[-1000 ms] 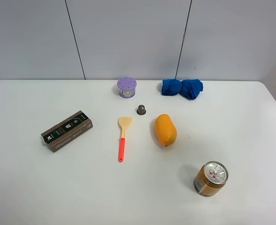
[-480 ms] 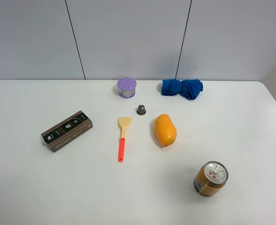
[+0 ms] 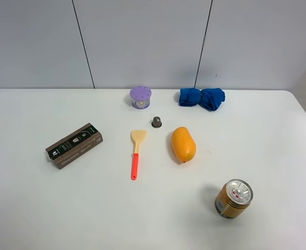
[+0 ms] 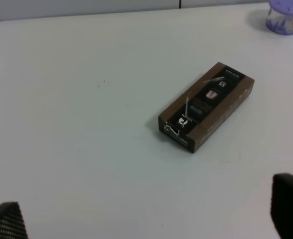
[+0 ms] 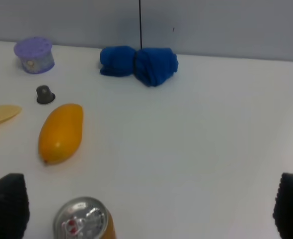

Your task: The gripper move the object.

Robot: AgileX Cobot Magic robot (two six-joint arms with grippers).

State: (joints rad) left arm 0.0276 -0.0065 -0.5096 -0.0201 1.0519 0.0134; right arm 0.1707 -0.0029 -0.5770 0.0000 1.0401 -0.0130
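Your right gripper (image 5: pixel 149 209) is spread wide and holds nothing, its dark fingertips (image 5: pixel 6 204) at the corners of its wrist view, short of the gold can (image 5: pixel 84 221). Your left gripper (image 4: pixel 146 211) is likewise parted and empty, hanging well away from the brown box (image 4: pixel 206 105). You'll find the capsule (image 3: pixel 156 122) standing free on the white table (image 3: pixel 257 146), between the purple container (image 3: pixel 140 97) and the mango (image 3: pixel 183 144), just beside the spatula (image 3: pixel 136 152); the blue cloth (image 3: pixel 202 98) lies at the back
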